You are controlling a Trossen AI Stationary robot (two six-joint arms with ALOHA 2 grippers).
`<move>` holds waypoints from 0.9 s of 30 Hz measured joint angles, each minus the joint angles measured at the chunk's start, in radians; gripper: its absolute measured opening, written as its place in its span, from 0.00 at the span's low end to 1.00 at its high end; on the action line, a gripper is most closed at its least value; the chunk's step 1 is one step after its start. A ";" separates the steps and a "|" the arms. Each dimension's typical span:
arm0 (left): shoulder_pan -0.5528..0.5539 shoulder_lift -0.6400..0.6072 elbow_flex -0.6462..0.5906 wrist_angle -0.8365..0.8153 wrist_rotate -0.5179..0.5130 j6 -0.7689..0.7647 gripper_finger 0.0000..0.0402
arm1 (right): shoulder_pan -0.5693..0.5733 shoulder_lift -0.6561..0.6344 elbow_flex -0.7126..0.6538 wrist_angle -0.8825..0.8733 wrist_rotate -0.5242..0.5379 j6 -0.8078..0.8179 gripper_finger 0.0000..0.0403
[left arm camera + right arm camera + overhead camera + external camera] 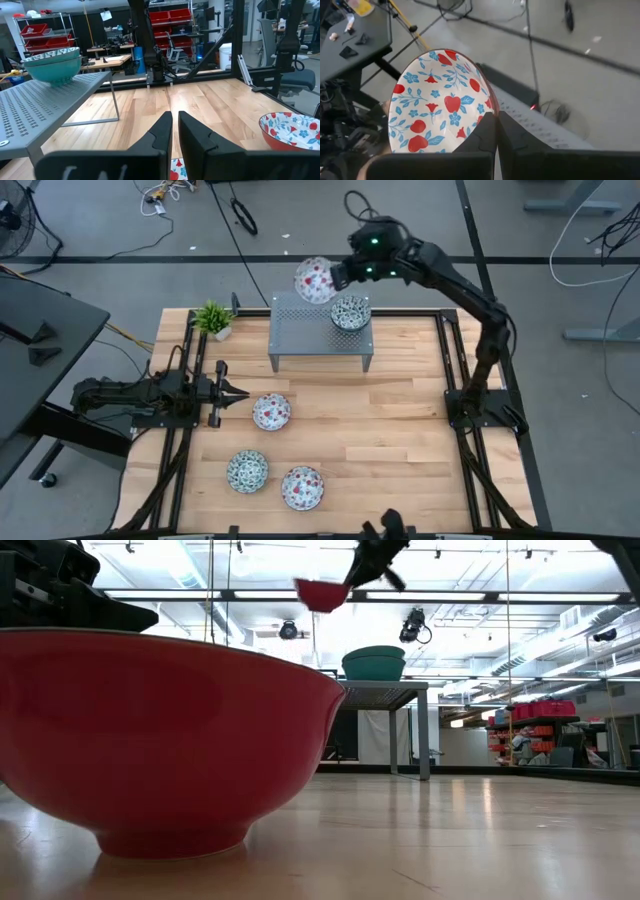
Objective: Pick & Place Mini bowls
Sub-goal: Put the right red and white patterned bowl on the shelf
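My right gripper is shut on a reddish-pink mini bowl, held in the air over the far edge of the grey perforated stand. Two stacked green-teal bowls rest by their base on the stand's top and also show in the left wrist view. A reddish bowl, a green-teal bowl and another reddish bowl sit on the table. My left gripper is shut and empty at the table's left, just left of the first reddish bowl. My right gripper pinches the bowl's rim, one finger on the patterned inside and the other outside the wall. The fingers come from the table's right, slanting down. The bowl is lifted clear above the stand, its opening facing up.
A small potted plant stands at the far left corner. Black rails run along the table's left and right sides. Bare wood lies across the table's right half. In the low view the nearest reddish bowl fills the foreground.
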 joint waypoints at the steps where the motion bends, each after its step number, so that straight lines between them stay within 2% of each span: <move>1: 0.000 0.000 0.000 0.000 0.000 0.000 0.09 | 0.000 -0.016 0.000 -0.001 0.011 -0.019 0.00; 13: 0.000 0.000 0.000 0.000 0.000 0.000 0.09 | 0.000 -0.159 0.000 0.008 0.076 -0.171 0.00; 20: 0.000 0.000 0.000 0.000 0.000 0.000 0.09 | 0.000 -0.186 0.000 0.035 0.089 -0.257 0.00; 27: 0.000 0.000 0.000 0.000 0.000 0.006 0.09 | 0.033 -0.186 -0.001 0.066 0.113 -0.419 0.00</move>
